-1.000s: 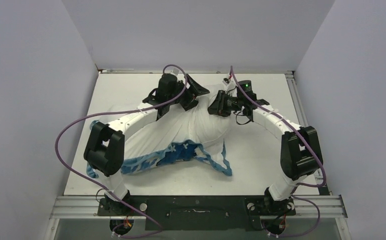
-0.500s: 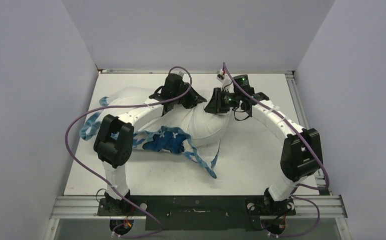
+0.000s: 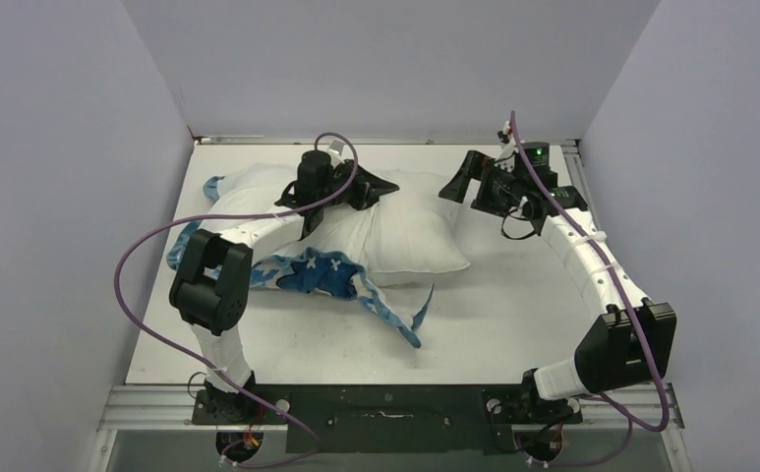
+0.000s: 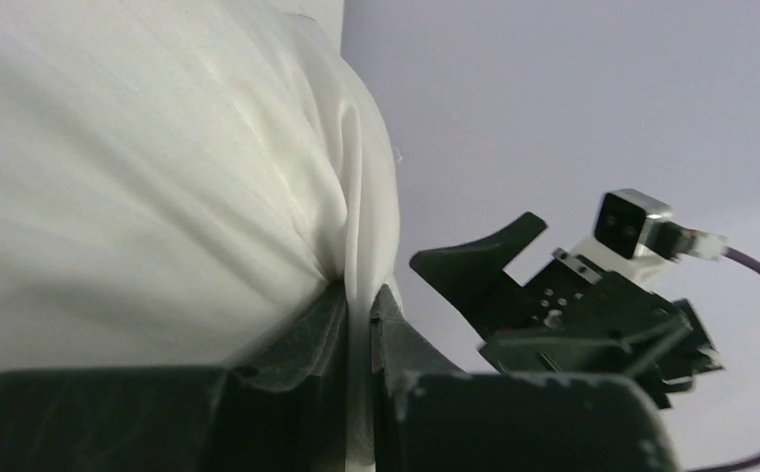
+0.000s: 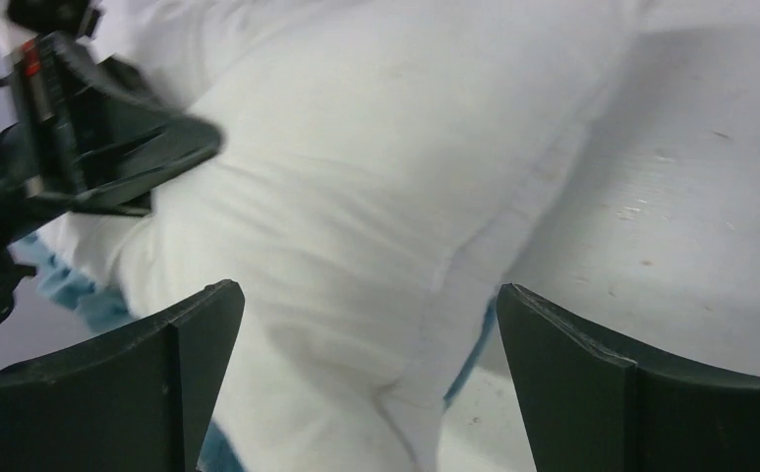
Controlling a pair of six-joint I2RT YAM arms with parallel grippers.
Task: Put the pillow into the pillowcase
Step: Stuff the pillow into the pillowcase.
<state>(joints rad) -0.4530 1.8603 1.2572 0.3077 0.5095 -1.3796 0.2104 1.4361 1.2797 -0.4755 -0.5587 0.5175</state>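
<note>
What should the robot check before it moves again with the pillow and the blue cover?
1. Left gripper gripping the pillow: ok, shut on a fold at its far edge.
2. Right gripper free to work: ok, open and apart from the pillow.
3. Pillow inside the pillowcase: not ok, the pillow's right end lies bare on the table.
4. Pillowcase opening found: cannot tell. Only its blue ruffled edge shows along the near side.
</note>
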